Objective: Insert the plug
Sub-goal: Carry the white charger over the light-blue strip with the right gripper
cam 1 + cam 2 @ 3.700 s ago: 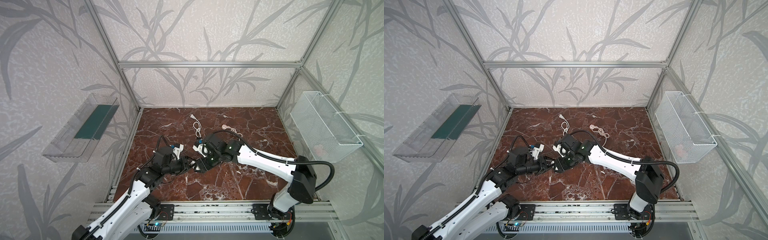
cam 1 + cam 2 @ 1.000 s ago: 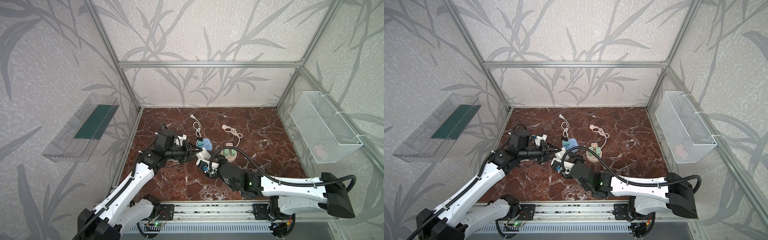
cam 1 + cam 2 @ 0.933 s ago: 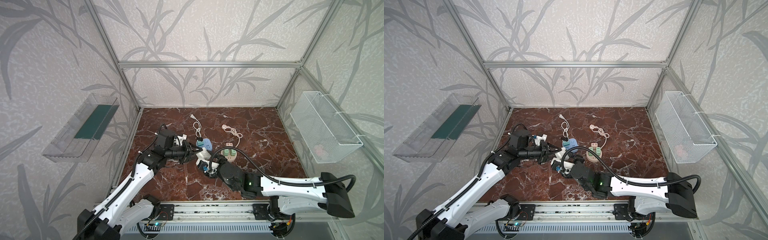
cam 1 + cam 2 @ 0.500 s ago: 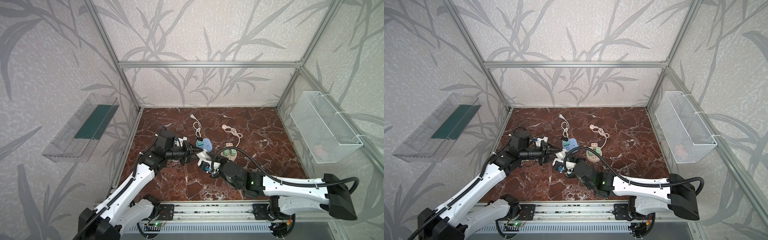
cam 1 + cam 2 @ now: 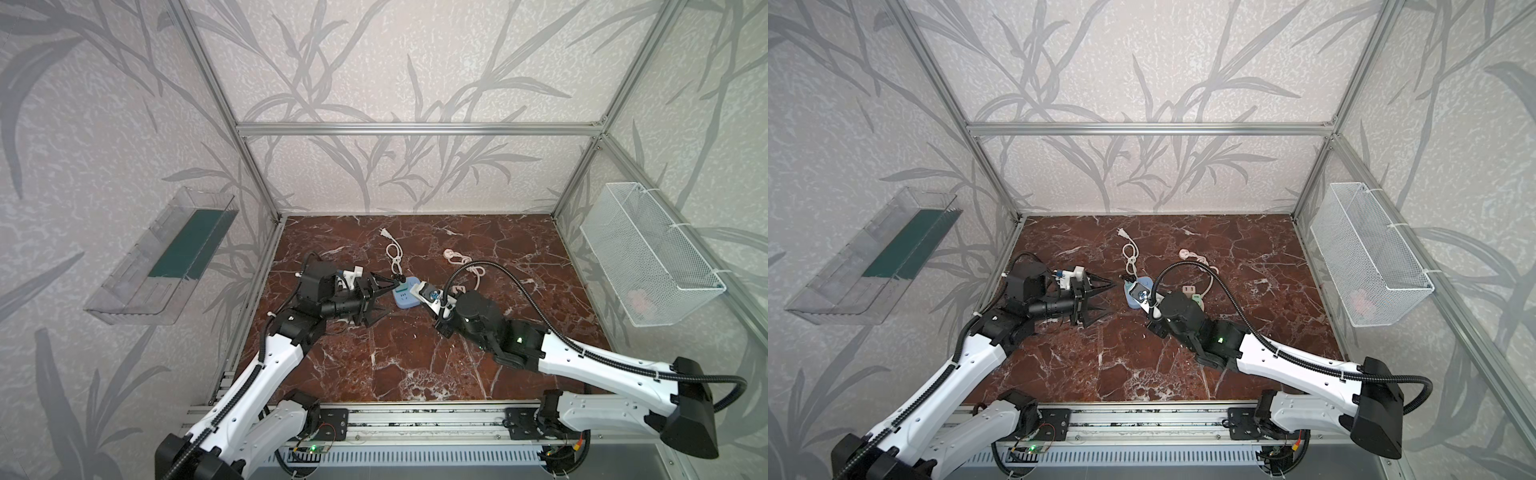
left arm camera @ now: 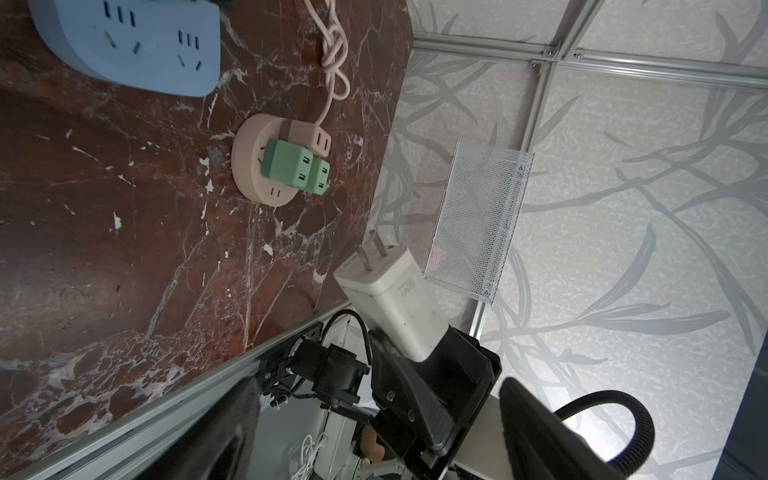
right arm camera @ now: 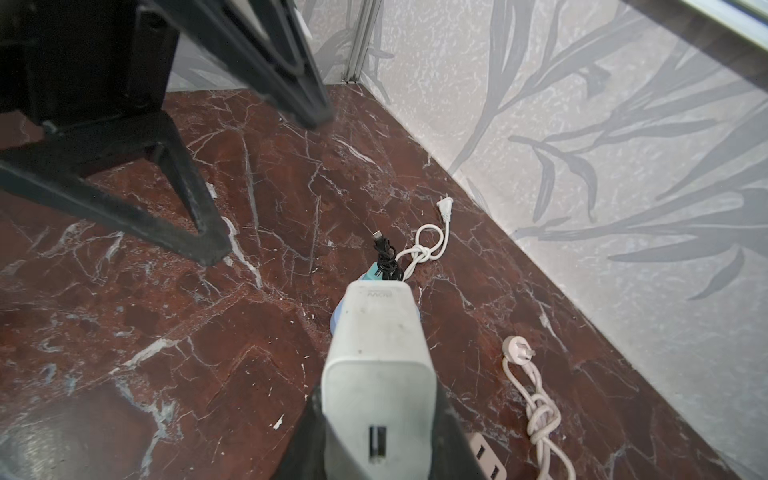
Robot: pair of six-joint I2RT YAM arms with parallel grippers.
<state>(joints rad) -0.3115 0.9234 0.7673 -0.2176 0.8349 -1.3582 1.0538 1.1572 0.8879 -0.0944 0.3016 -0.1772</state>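
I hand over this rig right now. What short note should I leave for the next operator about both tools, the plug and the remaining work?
Left tool: open and empty, close beside the blue power strip.
Right tool: shut on the white charger plug, held above the marble table, its two pins bare.
The blue power strip lies flat on the table; the pink round socket lies near it.
Done: the plug is gripped.
Left: line up the pins with a free socket, probably on the blue strip, and press in. The left tool could steady the strip.
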